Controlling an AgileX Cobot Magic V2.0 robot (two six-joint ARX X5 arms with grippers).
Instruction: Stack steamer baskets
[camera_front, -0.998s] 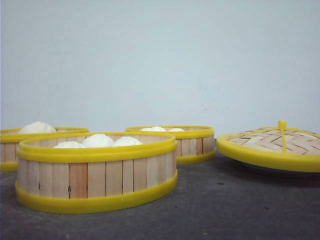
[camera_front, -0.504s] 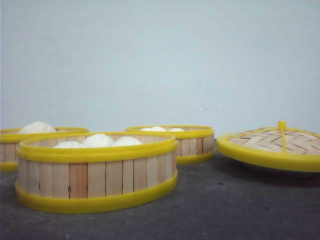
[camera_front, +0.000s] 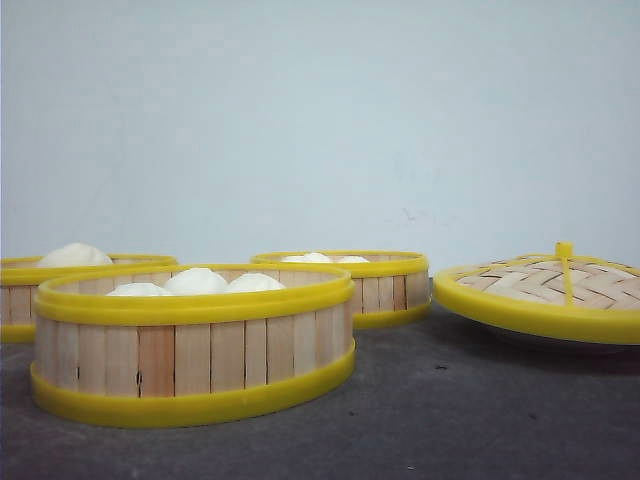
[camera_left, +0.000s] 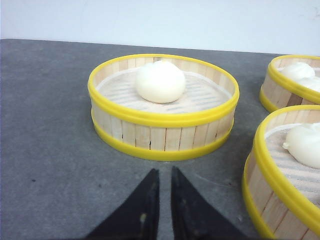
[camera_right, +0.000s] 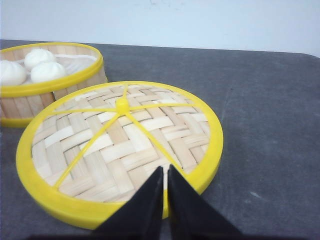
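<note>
Front view shows three round slat-walled steamer baskets with yellow plastic rims, all sitting apart on the dark grey table (camera_front: 440, 420), none stacked yet. Going left to right: the far-left basket (camera_front: 20, 300) holds one white bun (camera_front: 72, 255), the nearest basket (camera_front: 190, 355) holds several buns, the rear basket (camera_front: 375, 285) a few more, and off to the right lies the domed woven bamboo lid with a yellow rim (camera_front: 545, 295).

My read is the first pick has not begun. To do it well, the arm should spread its fingers, take a basket by its wall with one finger inside and one outside, clear of the buns, lift it level, and lower it so the bottom rim seats squarely on the next basket's top rim. A tilt would likely roll the buns.

Now the pincers. The left gripper (camera_left: 164, 200) has its black fingers nearly together, only a thin slit between, holding nothing and hanging just short of the single-bun basket. The right gripper (camera_right: 165, 200) is likewise drawn almost closed and empty, poised over the near edge of the lid; whether it touches the rim, I cannot tell.
</note>
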